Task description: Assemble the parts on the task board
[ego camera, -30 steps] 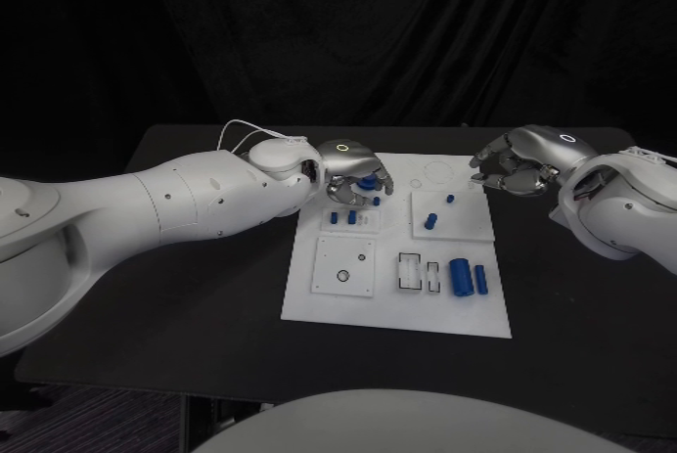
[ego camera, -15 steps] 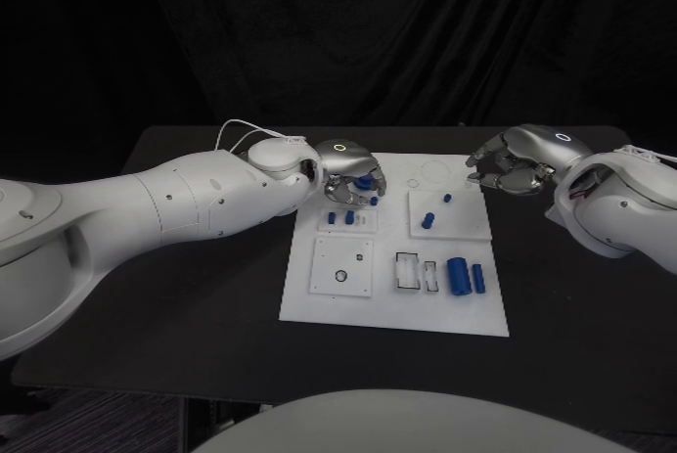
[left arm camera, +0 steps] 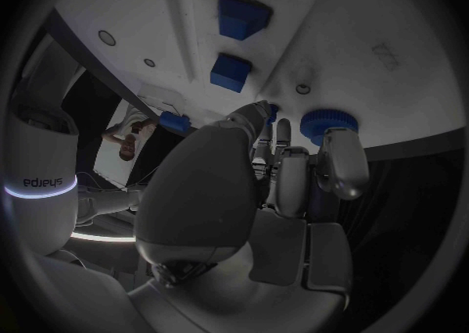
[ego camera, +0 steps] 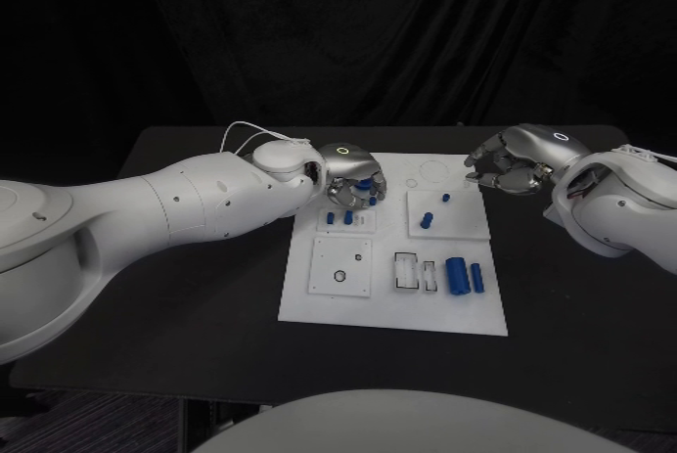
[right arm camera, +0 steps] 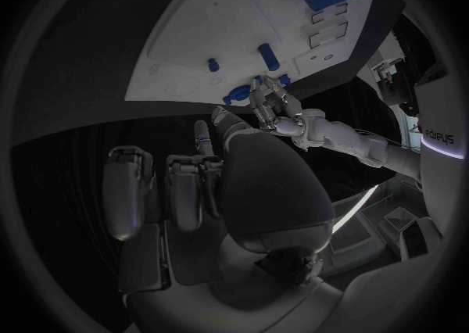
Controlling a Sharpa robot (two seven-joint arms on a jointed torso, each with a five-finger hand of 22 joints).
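The white task board lies mid-table. My left hand hovers over its far left corner with a round blue part lying on the board by its fingertips. In the left wrist view the same ridged blue part sits beyond the fingertips, on the board. My right hand hangs over the table just past the board's far right corner, fingers curled in on nothing. The right wrist view shows those curled fingers away from the board.
Two short blue pegs stand just below my left hand. Small blue pieces lie in the upper right tile. A thick blue cylinder and a thinner one lie beside two slots. An oval hole marks the lower left tile.
My left hand has sunk a little toward the board with the round blue part still lying there. The right hand has hardly moved.
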